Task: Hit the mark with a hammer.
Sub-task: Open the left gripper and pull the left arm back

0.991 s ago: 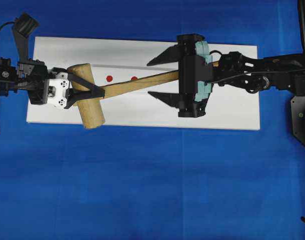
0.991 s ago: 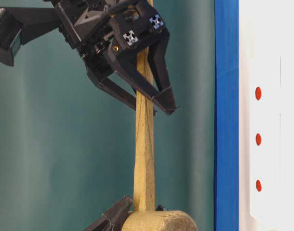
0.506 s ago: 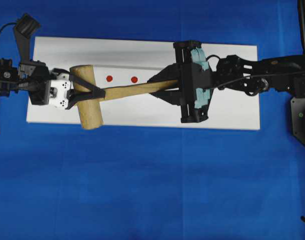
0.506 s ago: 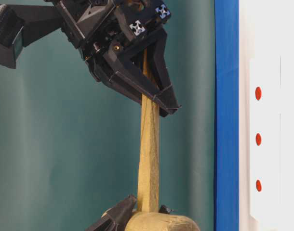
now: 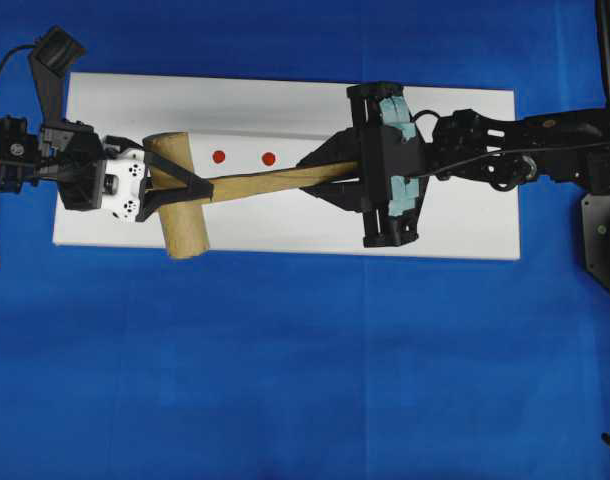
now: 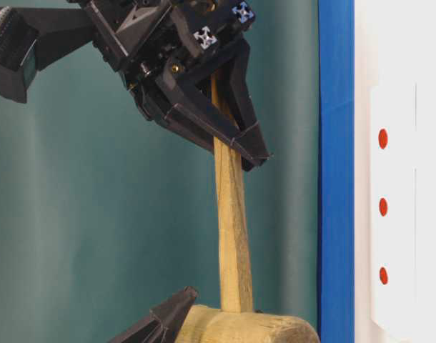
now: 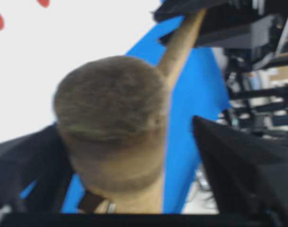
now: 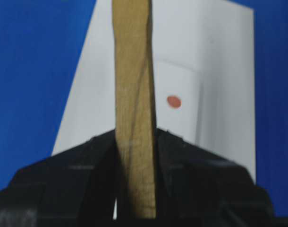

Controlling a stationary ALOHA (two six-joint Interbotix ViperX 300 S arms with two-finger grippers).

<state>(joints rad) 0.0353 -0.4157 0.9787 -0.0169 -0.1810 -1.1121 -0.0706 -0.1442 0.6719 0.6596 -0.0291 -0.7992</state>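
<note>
The wooden hammer (image 5: 178, 200) hangs above the white board (image 5: 285, 100), its thick head at the left and its handle (image 5: 275, 178) running right. My right gripper (image 5: 310, 177) is shut on the handle; the right wrist view (image 8: 134, 137) shows both jaws pressed on the wood. My left gripper (image 5: 180, 200) is open around the head (image 7: 111, 123): one finger lies against it, and the other finger (image 7: 238, 161) stands apart with blue showing between. Two red marks (image 5: 218, 156) (image 5: 268, 158) show on the board beside the handle. The table-level view shows three marks (image 6: 382, 207).
The white board lies on a blue cloth (image 5: 305, 380). The right arm (image 5: 525, 150) reaches in from the right edge and the left arm (image 5: 25, 165) from the left edge. A teal backdrop (image 6: 75, 229) fills the table-level view.
My right gripper, open around the handle a second ago, has closed on it. The hammer has tilted, its head swinging toward the board. My left gripper stays around the head.
</note>
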